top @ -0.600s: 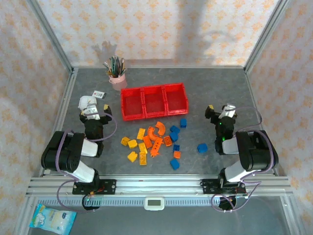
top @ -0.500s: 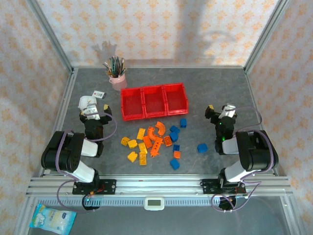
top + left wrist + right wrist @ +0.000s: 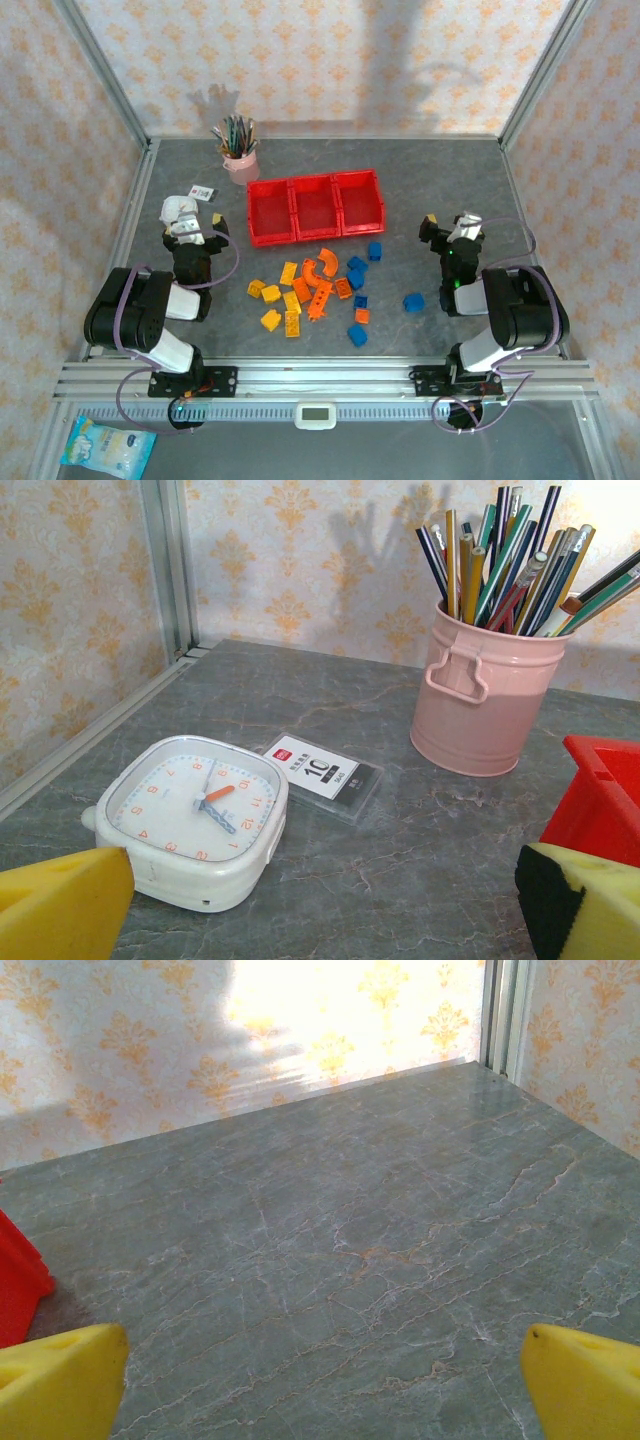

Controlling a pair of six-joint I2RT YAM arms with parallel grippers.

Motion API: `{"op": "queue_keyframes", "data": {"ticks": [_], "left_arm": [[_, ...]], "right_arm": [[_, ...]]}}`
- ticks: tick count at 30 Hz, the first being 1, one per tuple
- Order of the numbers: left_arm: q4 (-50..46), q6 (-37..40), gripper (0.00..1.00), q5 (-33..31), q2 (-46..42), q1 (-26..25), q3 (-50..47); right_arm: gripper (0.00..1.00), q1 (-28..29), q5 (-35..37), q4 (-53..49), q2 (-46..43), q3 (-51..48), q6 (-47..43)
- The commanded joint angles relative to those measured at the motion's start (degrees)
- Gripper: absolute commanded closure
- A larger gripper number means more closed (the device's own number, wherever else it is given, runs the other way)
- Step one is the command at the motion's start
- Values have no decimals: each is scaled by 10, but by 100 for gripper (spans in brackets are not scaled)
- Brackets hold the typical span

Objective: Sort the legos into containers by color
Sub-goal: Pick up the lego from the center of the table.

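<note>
The left pincer (image 3: pixel 196 222) and right pincer (image 3: pixel 447 228) are gaping wide, gripping nothing. The legos (image 3: pixel 315 290) are lying loose between them, with the containers (image 3: pixel 315 181) just beyond. Ahead of the left pincer a clock (image 3: pixel 190 815) is lying, then a card (image 3: pixel 322 777) reading "10", then a cup (image 3: pixel 490 710).

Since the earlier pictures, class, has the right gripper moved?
No. The right gripper sits where it was, right of the red containers, near their front edge.

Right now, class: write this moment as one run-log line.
left claw: open, empty | right claw: open, empty | containers: look empty | legos: loose, unsorted, all outside containers
</note>
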Motion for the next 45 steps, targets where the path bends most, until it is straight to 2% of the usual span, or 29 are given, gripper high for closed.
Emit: {"op": "queue_keyframes", "data": {"ticks": [1, 19, 24, 28, 31, 36, 39, 41, 42, 45], "left_arm": [[11, 0, 0, 7, 0, 2, 5], [10, 0, 0, 7, 1, 2, 5], [-17, -9, 0, -15, -26, 2, 10], [-98, -5, 0, -6, -93, 2, 24], [-140, -11, 0, -7, -159, 2, 19], [-218, -64, 0, -13, -285, 2, 19], [-287, -152, 0, -48, -354, 3, 27], [-320, -205, 0, -72, -402, 3, 19], [-306, -230, 0, -84, -417, 3, 4], [-342, -286, 0, -67, -468, 5, -11]], "right_arm": [[0, -2, 0, 17, -5, 0, -9], [0, -3, 0, 19, -6, -1, -9], [0, -2, -9, -2, -22, 5, -13], [0, -1, -7, -28, -51, 7, -11], [0, -2, -5, -98, -100, 23, -6], [0, -3, -17, -190, -183, 52, 52], [0, -3, -37, -228, -237, 61, 134], [0, -3, -2, -335, -271, 88, 251], [0, -3, 13, -390, -282, 101, 295], [0, -3, -50, -441, -291, 108, 317]]}}
